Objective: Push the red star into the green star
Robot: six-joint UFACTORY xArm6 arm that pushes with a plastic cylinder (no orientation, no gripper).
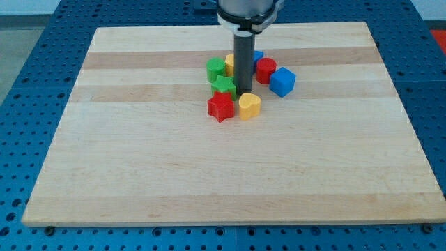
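- Board [139,174]: pale wood; all blocks cluster above its centre, toward 12 o'clock.
- Green block [216,68]: leftmost of the cluster, shape unclear, at 11 o'clock from the green star.
- Yellow block [230,64]: mostly hidden behind the rod.
- Green star [224,86]: the target, just left of my tip.
- Red star [221,107]: at 6 o'clock from the green star and apparently touching it, so the push looks done or nearly so; at most a small closing nudge toward 12 o'clock remains.
- My tip [244,93]: a bare rod with nothing to open and holding nothing; it stands at 3 o'clock from the green star, 1 o'clock from the red star.
- Yellow heart [249,106]: beside the red star at 3 o'clock.
- Red block [265,70]: right of the rod.
- Blue cube [282,81]: rightmost; another blue block [258,56] peeks out behind the rod.
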